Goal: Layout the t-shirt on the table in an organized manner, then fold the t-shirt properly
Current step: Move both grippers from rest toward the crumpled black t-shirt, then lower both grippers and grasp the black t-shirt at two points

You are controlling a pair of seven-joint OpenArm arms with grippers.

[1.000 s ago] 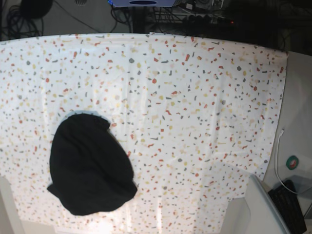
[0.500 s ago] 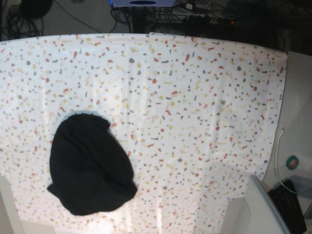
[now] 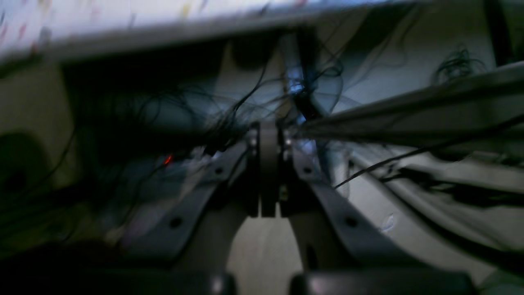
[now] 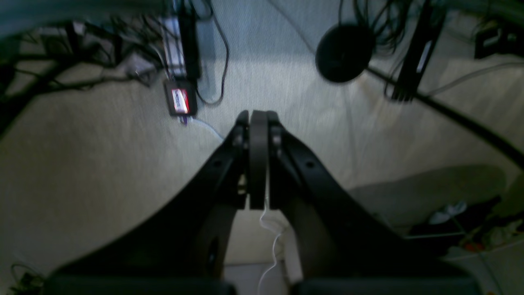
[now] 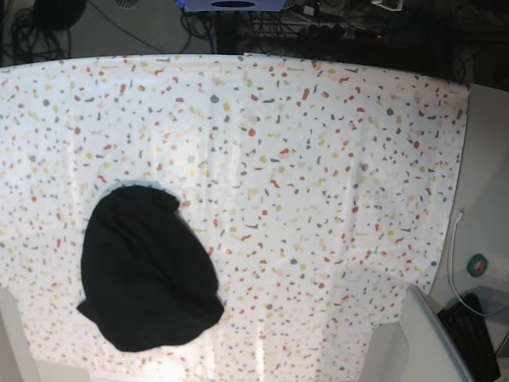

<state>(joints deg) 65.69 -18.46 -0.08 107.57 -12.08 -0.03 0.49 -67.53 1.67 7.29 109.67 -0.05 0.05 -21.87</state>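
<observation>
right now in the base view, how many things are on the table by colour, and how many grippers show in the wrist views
black: 1, the t-shirt, bunched in a heap on the table
other colours: 0
grippers: 2, the left gripper and the right gripper, both with jaws closed and off the table
total: 1 thing on the table, 2 grippers
</observation>
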